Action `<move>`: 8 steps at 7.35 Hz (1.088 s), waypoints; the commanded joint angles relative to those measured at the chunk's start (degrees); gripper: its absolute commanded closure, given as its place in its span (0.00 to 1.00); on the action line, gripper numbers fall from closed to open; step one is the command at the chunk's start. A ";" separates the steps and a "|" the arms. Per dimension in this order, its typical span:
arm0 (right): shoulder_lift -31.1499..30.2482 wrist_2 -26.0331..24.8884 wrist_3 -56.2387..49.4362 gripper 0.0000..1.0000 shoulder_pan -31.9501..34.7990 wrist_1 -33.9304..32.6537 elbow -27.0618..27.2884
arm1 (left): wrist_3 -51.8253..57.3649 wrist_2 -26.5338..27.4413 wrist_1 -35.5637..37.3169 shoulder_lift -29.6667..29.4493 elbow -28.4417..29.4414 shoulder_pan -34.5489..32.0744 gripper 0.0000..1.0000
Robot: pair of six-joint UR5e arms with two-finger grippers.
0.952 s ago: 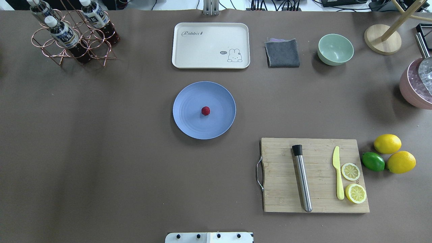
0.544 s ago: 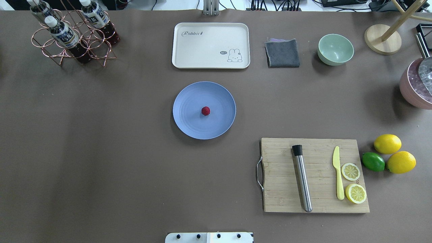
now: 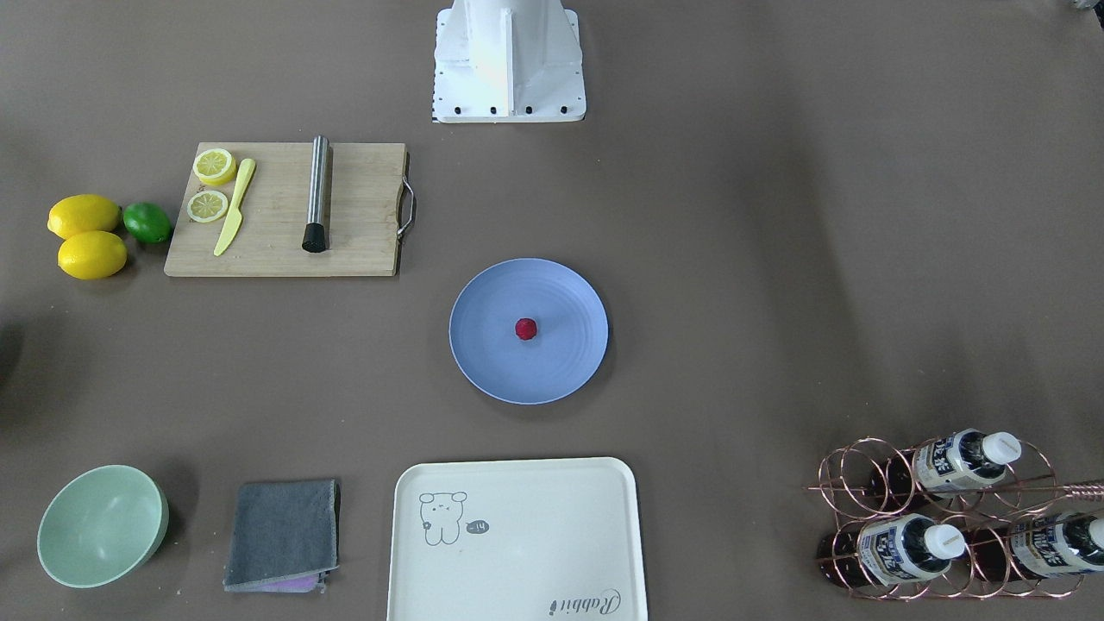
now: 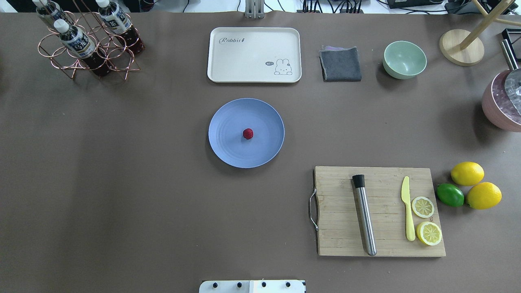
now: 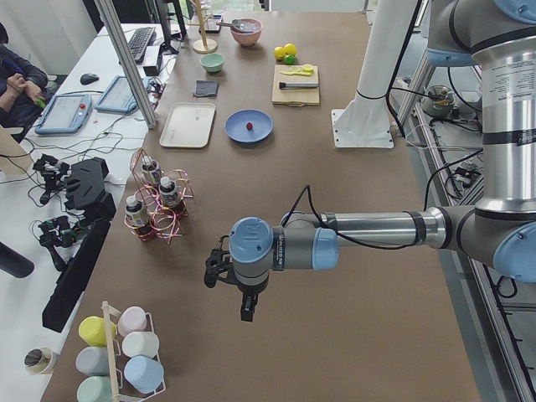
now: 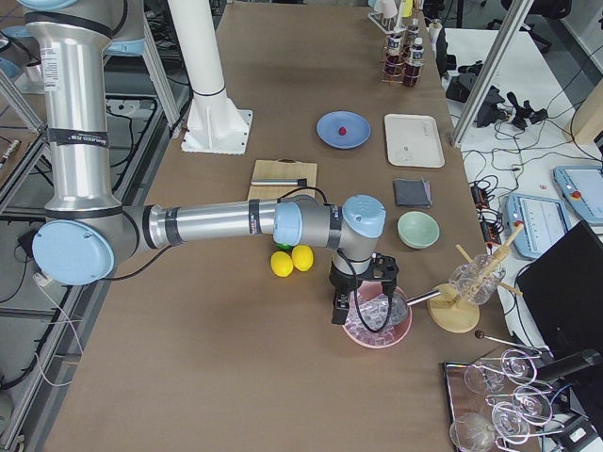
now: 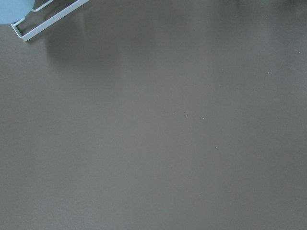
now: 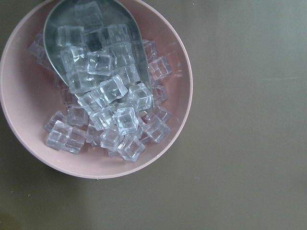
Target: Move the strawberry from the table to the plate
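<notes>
1. Squarely in the middle of the front-facing view, the strawberry (image 3: 526, 329) lay at the centre of the blue plate (image 3: 493, 366), which sat on the table (image 3: 776, 259). A cutting board (image 3: 362, 233) lay at upper left. A cream tray (image 3: 517, 552) sat at the bottom edge, a mint bowl (image 3: 102, 526) at lower left and a bottle rack (image 3: 944, 509) at lower right.
2. From overhead, the berry likewise sat mid-plate at the frame's centre, with the tray above it and the board at lower right.
3. From the left end, the near arm reached in from the right. Its left pincer (image 5: 243, 303) hung over bare table in the lower middle, well apart from the plate in the upper middle. I could not tell how wide it stood.
4. From the right end, the near arm held the right pincer (image 6: 358, 299) over a pink bowl (image 6: 372, 341) of ice cubes (image 6: 377, 315), right of the frame's centre. Plate and berry lay far off near the top. The pincer's spread could not be told either.
5. The left wrist view took in bare table, with the corner of a white wire frame (image 7: 48, 21) at upper left.
6. The right wrist view looked straight down on the pink bowl, with the ice cubes heaped in it and a metal scoop (image 8: 117, 19) at its upper left.
</notes>
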 commanded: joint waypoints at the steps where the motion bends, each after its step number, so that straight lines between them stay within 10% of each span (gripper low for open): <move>1: 0.02 0.00 0.04 0.00 0.01 0.00 -0.05 | 0.08 0.11 0.03 0.02 0.07 0.00 0.02; 8: -0.07 0.09 -0.04 0.00 0.01 0.00 0.48 | 0.08 0.02 -0.15 0.81 -0.19 0.00 0.02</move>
